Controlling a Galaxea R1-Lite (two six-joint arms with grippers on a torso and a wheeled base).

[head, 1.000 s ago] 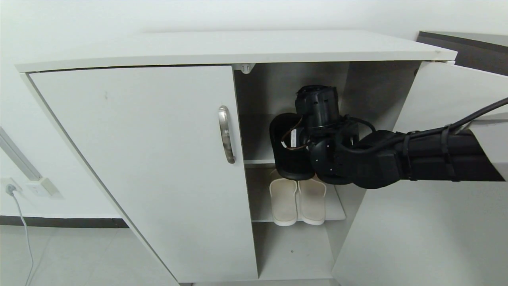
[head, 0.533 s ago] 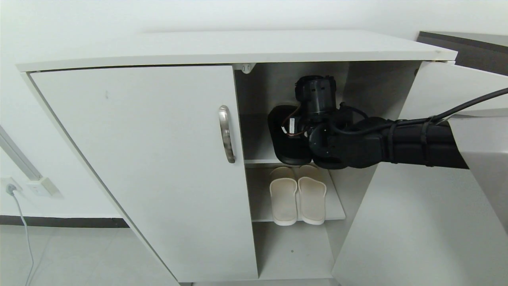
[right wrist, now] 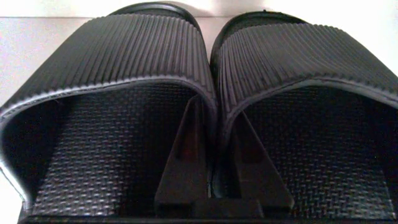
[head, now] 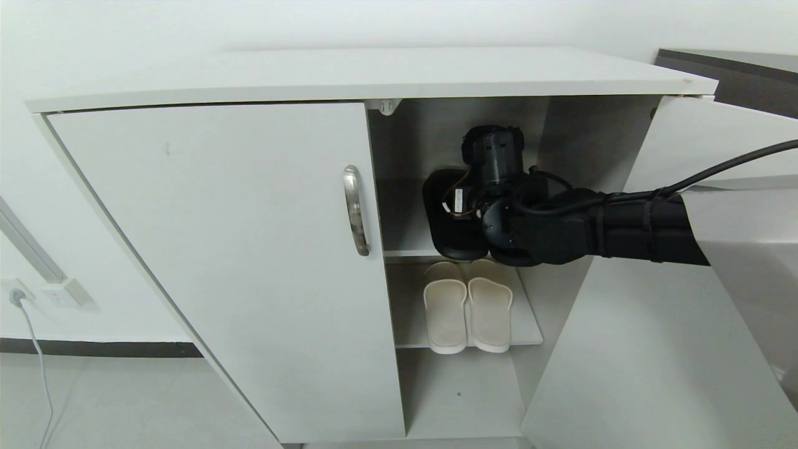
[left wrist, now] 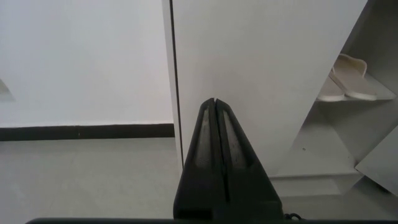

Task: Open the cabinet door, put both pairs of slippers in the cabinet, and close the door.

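White slippers (head: 467, 312) lie on lower shelf (head: 405, 312), black slippers (head: 449, 237) seemingly on upper shelf (head: 404, 248).

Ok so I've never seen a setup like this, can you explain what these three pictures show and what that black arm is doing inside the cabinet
This is a two-armed robot on wheels. The wide picture comes from a camera on its head, facing a white cabinet whose right door is swung open and whose left door is shut. The other two pictures come from cameras on its wrists, each looking along that arm's hand. The right hand is inside the cabinet at the upper shelf, clamped on a pair of black slippers. One finger sits in each slipper, pinching their inner sides together. A pair of cream slippers already sits on the shelf below. The left hand is shut on nothing, outside the cabinet and facing the shut door.
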